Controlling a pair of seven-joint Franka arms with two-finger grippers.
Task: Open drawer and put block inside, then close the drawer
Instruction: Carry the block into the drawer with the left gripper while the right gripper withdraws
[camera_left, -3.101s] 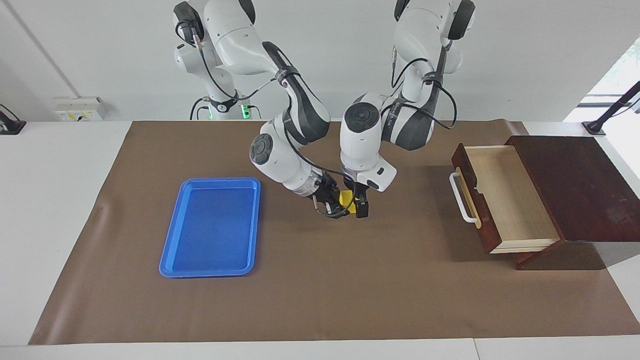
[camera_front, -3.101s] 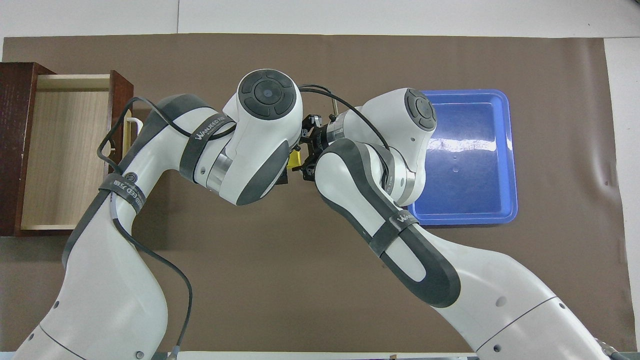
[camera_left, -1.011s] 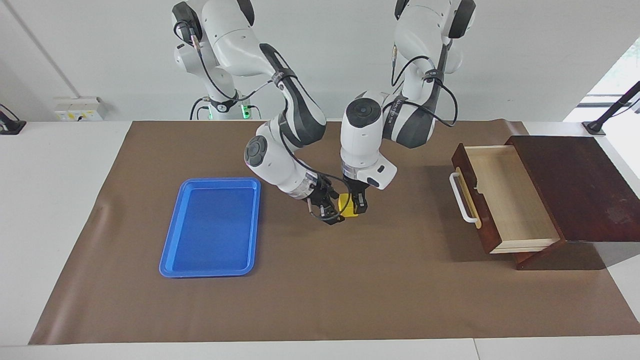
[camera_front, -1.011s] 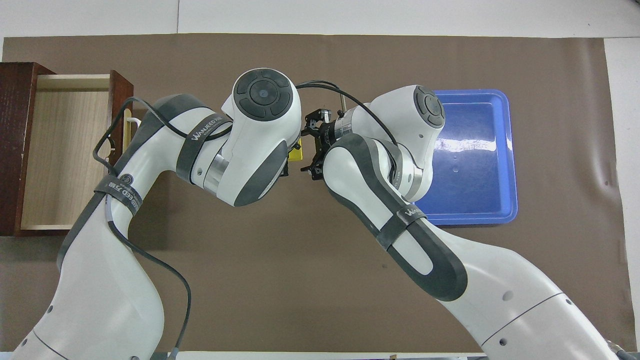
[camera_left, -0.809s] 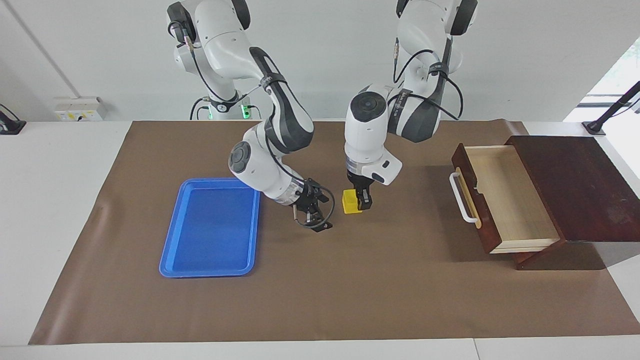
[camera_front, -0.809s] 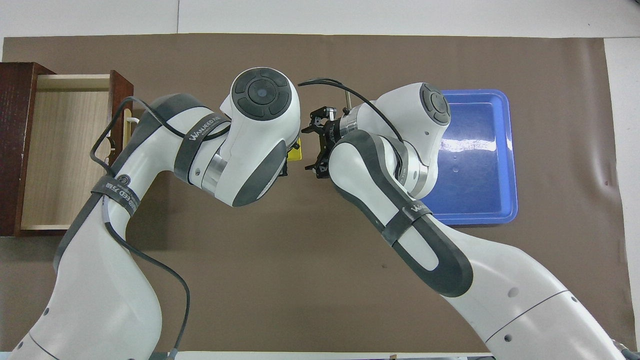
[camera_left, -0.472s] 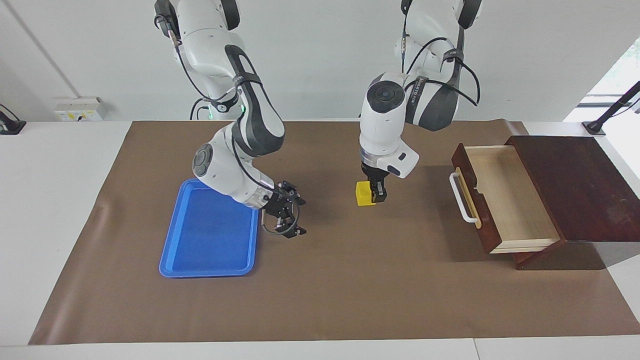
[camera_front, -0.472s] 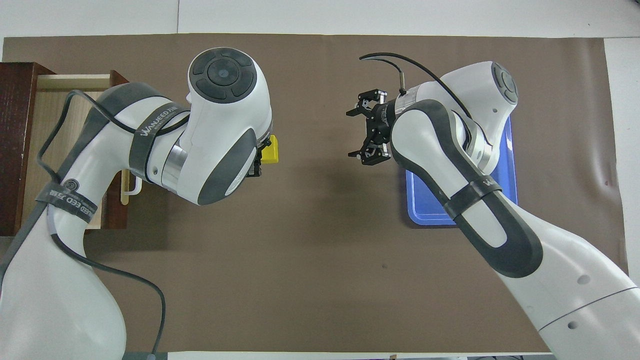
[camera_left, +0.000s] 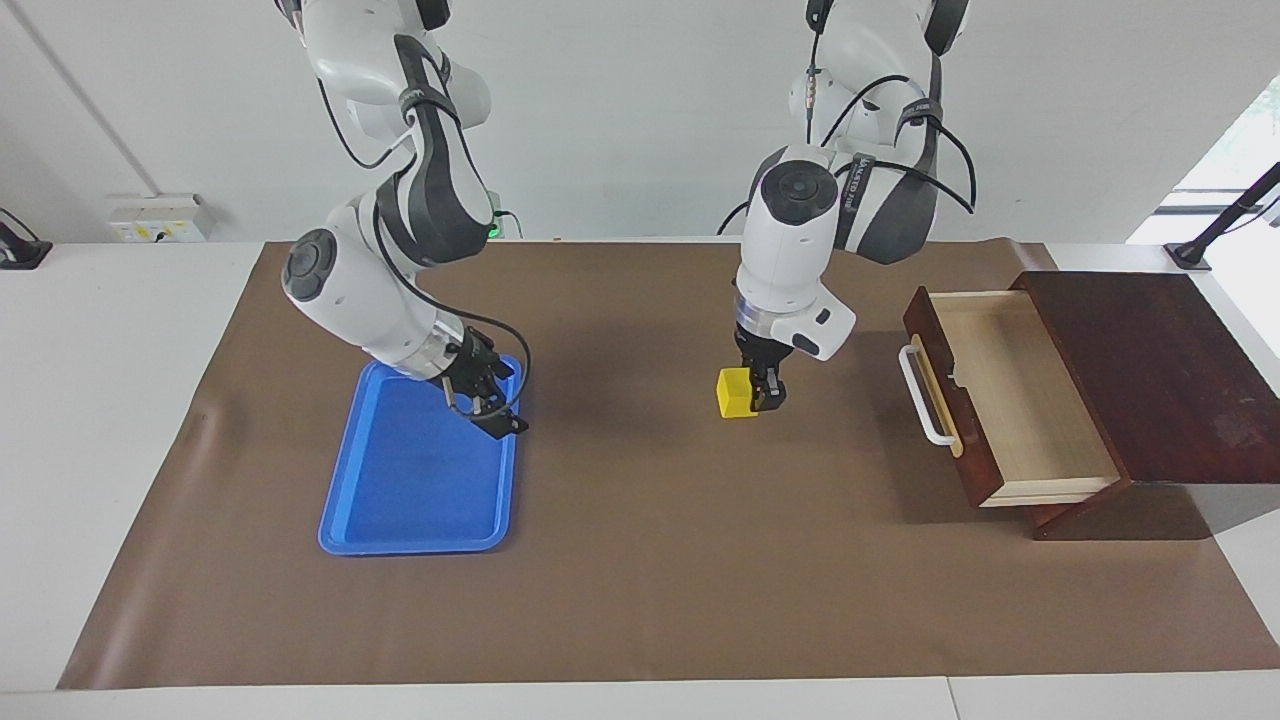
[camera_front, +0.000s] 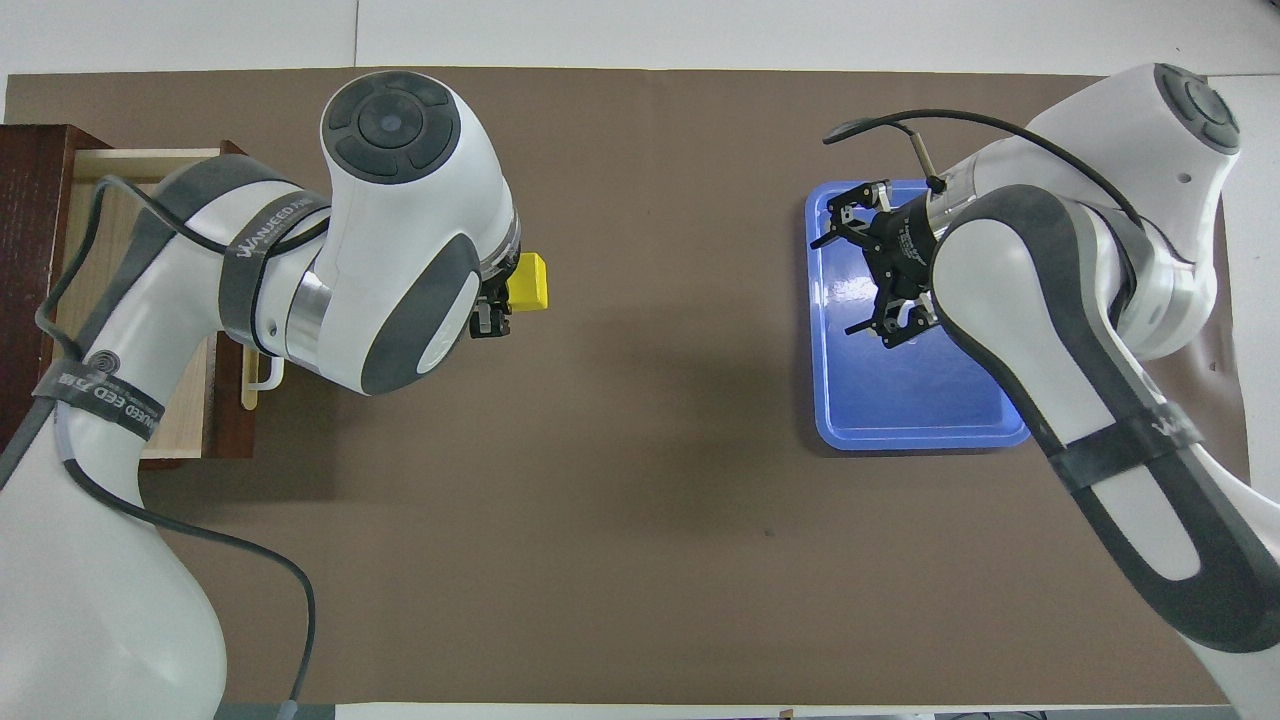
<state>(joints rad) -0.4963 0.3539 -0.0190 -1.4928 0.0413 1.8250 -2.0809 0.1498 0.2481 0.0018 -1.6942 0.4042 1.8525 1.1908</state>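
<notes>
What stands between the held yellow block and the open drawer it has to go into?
Nothing visible. The left gripper holds the block above bare brown mat, and only the drawer front with its white handle lies ahead. The right gripper is over the blue tray.

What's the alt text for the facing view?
The left hand holds a small yellow block above the brown mat, between a blue tray and an open wooden drawer with a white handle. The right hand, open and empty, hangs over the tray.
</notes>
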